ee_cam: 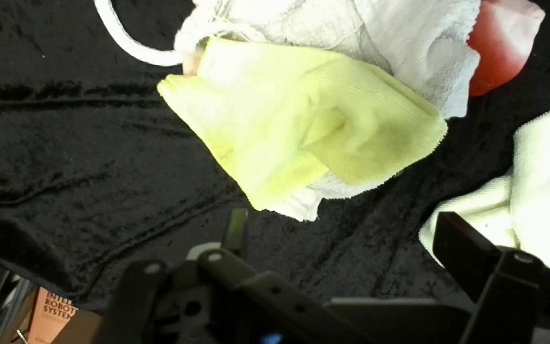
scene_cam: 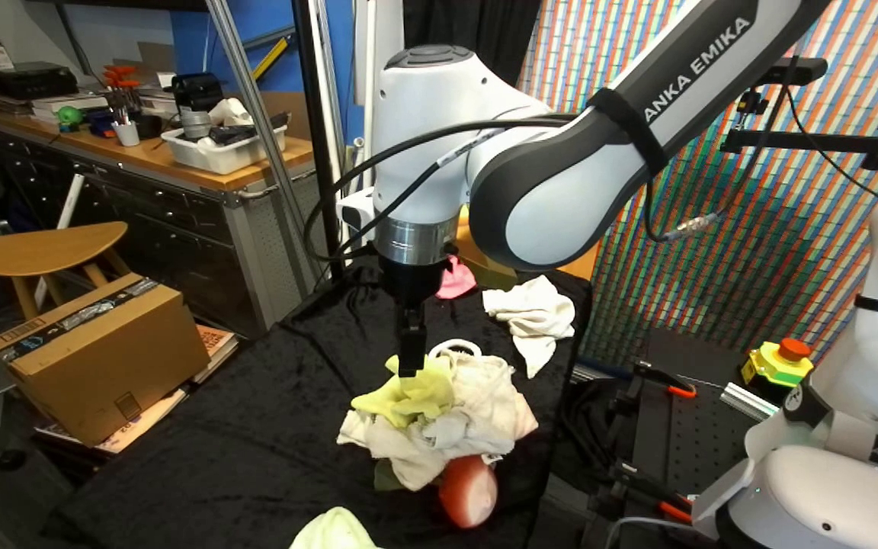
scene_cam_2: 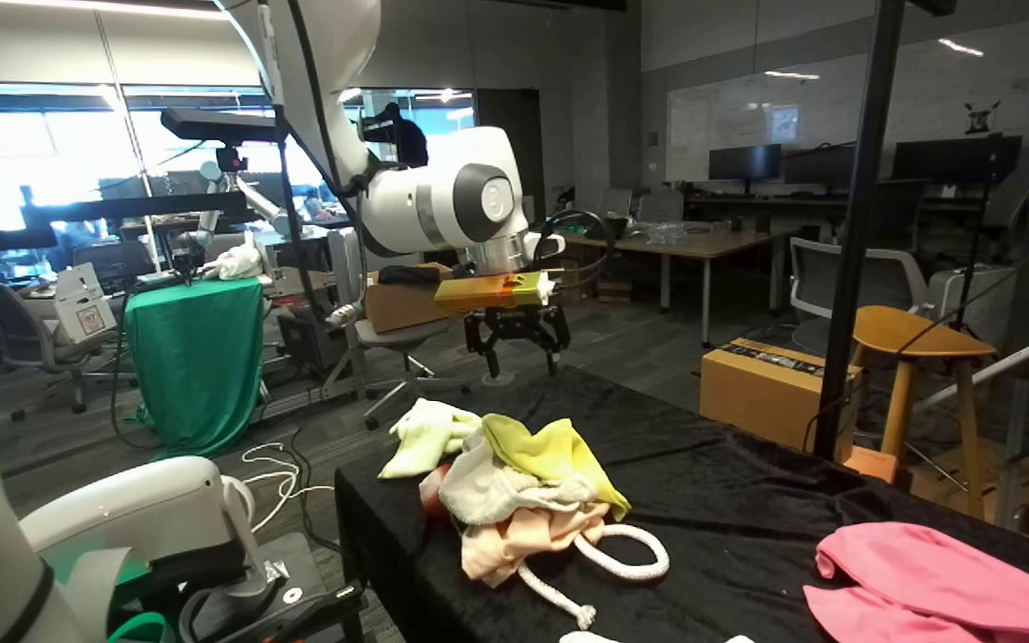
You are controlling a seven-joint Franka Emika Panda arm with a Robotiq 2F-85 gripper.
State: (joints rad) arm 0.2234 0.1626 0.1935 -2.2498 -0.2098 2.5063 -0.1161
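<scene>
My gripper (scene_cam_2: 523, 368) is open and empty above a black-covered table (scene_cam: 241, 435). In the wrist view its fingers (ee_cam: 342, 220) stand wide apart. Nearest below is a heap with a yellow cloth (ee_cam: 275, 124) on top; the cloth also shows in both exterior views (scene_cam: 416, 393) (scene_cam_2: 564, 460). Under it lie grey-white cloths (scene_cam: 485, 385) and a peach cloth (scene_cam_2: 528, 536). A white rope loop (scene_cam_2: 648, 545) sticks out of the heap. A red and white rounded object (scene_cam: 463, 488) lies partly under it. A pale green cloth (ee_cam: 549, 191) lies beside the heap.
A pink cloth (scene_cam_2: 916, 572) and a white cloth (scene_cam: 534, 316) lie elsewhere on the table. A cardboard box (scene_cam: 111, 366) and a stool (scene_cam: 43, 248) stand beyond its edge. A second white arm (scene_cam: 843, 488) and an emergency stop (scene_cam: 778, 364) are near. A black post (scene_cam_2: 854, 223) rises by the table.
</scene>
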